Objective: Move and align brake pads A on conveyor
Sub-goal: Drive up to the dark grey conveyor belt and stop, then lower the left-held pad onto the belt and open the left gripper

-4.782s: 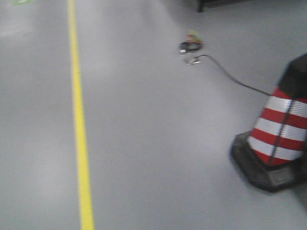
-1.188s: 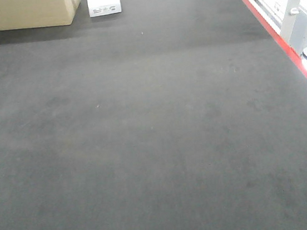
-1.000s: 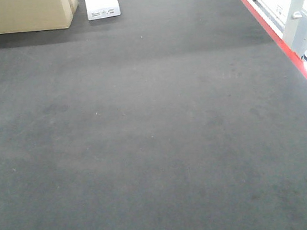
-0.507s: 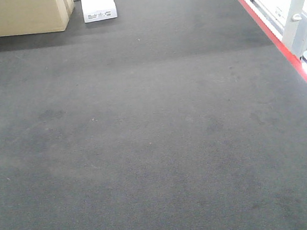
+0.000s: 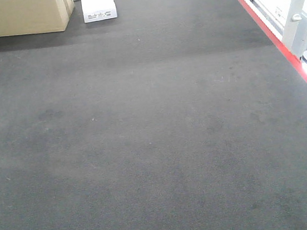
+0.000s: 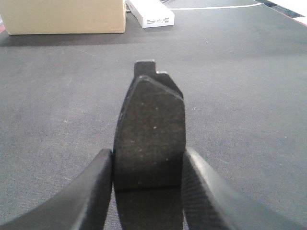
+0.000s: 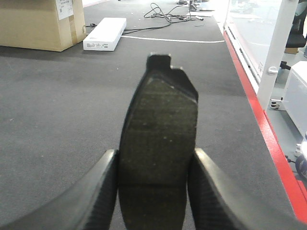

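Plainly, the left gripper had its black curved fingers closed on a dark grey, curved-oblong brake pad, which stuck out forward over the dark charcoal felt conveyor belt. To its right, the right gripper clamped a second brake pad the same way. At the belt's far end stood a tan cardboard box, a flat white box just beside it, and a red metal frame edge ran along the right side.
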`<state>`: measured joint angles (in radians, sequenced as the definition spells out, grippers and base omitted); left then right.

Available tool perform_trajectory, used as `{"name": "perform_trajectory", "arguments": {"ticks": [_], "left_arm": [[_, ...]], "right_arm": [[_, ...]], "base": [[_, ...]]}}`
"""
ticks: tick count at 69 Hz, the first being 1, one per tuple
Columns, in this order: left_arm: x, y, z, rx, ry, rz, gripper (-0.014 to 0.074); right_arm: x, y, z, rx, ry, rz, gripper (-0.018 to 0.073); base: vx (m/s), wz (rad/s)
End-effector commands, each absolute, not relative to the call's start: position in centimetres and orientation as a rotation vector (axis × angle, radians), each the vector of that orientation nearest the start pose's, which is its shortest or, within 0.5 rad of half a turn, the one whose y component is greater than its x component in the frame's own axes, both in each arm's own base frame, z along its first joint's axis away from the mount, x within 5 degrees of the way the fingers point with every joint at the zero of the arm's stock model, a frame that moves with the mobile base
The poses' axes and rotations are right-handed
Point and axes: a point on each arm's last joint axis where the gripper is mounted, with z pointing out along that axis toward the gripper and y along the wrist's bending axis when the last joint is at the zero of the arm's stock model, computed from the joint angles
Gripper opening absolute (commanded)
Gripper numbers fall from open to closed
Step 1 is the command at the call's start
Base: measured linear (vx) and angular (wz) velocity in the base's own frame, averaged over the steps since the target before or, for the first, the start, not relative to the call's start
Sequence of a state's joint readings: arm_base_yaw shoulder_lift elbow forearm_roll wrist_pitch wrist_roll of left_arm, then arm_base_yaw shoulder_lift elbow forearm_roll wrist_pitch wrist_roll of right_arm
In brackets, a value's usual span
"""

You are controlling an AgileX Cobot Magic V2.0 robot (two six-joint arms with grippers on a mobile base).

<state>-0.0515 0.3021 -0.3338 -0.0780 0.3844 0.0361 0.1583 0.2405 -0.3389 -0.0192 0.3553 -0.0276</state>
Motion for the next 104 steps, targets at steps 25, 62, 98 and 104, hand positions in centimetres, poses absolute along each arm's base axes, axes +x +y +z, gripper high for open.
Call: {"name": "perform_trajectory", "arguments": {"ticks": [25,62,98,104], "left_arm": [[8.0,-0.8,29.2,-0.046,1.778,-0.171,-0.0003],[22.6,-0.5,29.7,-0.089,2.405,0.025,0.0020],[32.2,-0.9,21.2,-0.090,2.715,0.055,0.0202],[32.8,-1.0,19.9,-0.089,2.761,0.062,0.0273]], "right_arm": [[6.6,1.0,30.0,-0.168,1.607,0.068,-0.0002],[6.6,1.0,30.0,-0.168,1.606,0.068,-0.0002],[6.6,1.0,30.0,-0.168,1.606,0.068,-0.0002],[6.6,1.0,30.0,-0.168,1.606,0.068,-0.0002]], "base": [[0.00,0.00],[0.00,0.00],[0.00,0.00],[0.00,0.00]]}}
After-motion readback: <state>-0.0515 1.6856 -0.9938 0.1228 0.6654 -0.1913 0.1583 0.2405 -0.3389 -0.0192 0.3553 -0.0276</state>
